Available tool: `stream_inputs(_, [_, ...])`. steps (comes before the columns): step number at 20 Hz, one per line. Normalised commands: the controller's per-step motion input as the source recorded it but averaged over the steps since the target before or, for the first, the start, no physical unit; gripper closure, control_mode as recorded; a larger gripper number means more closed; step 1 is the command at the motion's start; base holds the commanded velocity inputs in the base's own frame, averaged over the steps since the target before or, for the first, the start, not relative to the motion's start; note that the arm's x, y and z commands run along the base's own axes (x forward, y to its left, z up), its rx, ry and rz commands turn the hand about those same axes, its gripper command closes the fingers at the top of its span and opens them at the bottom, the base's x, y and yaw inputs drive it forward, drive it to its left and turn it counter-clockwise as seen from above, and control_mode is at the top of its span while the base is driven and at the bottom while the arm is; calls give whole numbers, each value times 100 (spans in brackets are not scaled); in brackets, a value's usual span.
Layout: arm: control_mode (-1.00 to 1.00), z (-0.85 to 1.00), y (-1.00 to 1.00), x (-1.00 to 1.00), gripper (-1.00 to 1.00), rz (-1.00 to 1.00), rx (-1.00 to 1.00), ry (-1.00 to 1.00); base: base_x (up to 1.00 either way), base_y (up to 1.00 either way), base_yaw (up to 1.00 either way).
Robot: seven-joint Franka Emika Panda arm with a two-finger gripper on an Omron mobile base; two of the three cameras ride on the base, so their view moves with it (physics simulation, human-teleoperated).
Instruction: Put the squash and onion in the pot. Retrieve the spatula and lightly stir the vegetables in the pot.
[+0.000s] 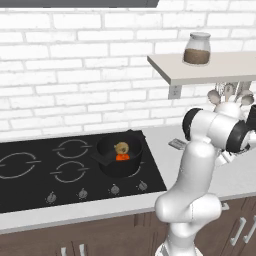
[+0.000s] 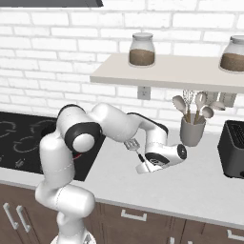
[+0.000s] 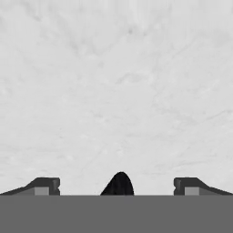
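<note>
low black round pot [image 1: 119, 159] on the stovetop: golden-tan onion [image 1: 121, 147] and orange-red squash chunk [image 1: 122, 157] inside.
your two-finger gripper [image 3: 117, 185] stands wide over the pale counter [image 3: 118, 91], dark handle end of the flat grey spatula [image 2: 135, 147] at its 6 o'clock.

End effector [image 2: 143, 167] open, low over spatula [image 2: 135, 147] on counter [image 2: 200, 183].

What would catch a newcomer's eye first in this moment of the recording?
The black pot on the stove's right side already holds the onion and the squash. On the counter right of the stove, the white arm bends low, its open gripper down over the dark handle of the spatula.
</note>
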Motion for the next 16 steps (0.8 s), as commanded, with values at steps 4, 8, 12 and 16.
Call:
stream_inputs(4, [-100, -28, 0, 0, 100, 0, 0, 0, 0, 0, 0])
stream_inputs(8, [-100, -16, 0, 0, 100, 0, 0, 0, 0, 0, 0])
stream_inputs(12, [-100, -19, 7, 0, 100, 0, 0, 0, 0, 0, 0])
stream_inputs(16, [-100, -15, 44, 0, 100, 0, 0, 0, 0, 0, 0])
